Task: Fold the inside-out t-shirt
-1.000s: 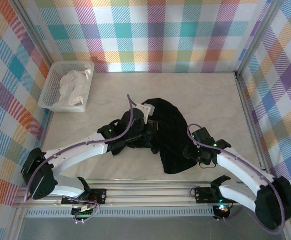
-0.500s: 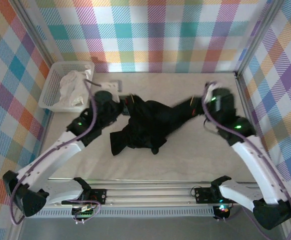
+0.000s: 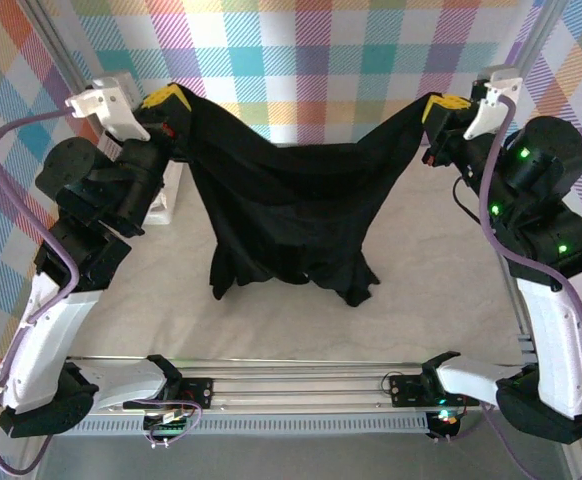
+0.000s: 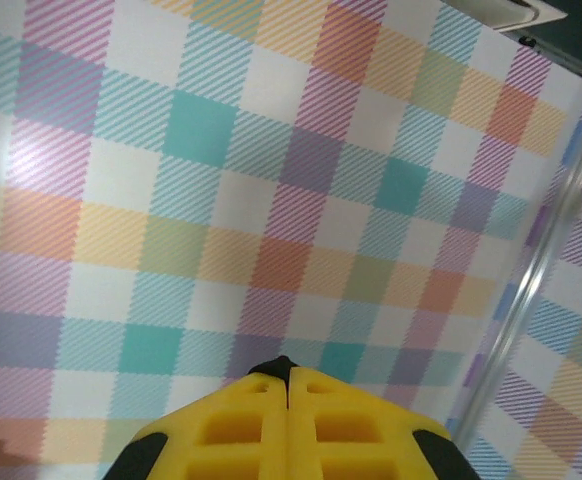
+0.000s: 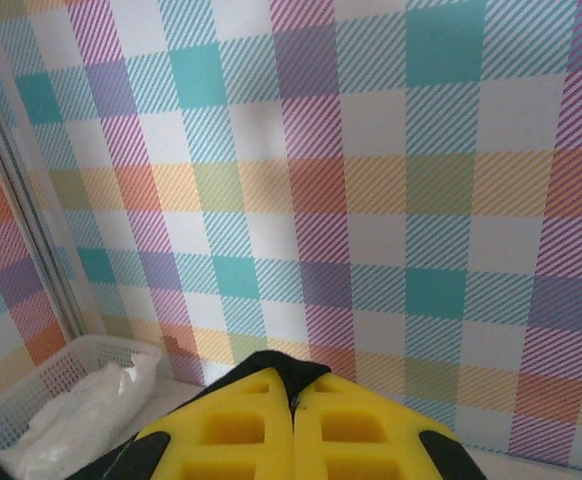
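The overhead camera sits high behind the arm bases (image 3: 411, 385), tilted down over the whole table (image 3: 441, 280) toward the plaid back wall (image 3: 321, 60). Each wrist camera rides close behind its own jaws and faces roughly level. The left gripper (image 4: 287, 368) pokes in at the bottom, before that wall and a corner post (image 4: 531, 280). The right gripper (image 5: 293, 385) sits before the wall and a white basket (image 5: 31, 400). All three views share the wall.

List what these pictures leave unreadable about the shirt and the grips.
- Top view: t-shirt print, collar, sleeves lost in dark hanging folds.
- Wrist views: how much cloth left gripper and right gripper pinch, hidden by shut yellow fingers.
- Top view: basket mostly behind left arm; right wrist view: cut by frame edge.
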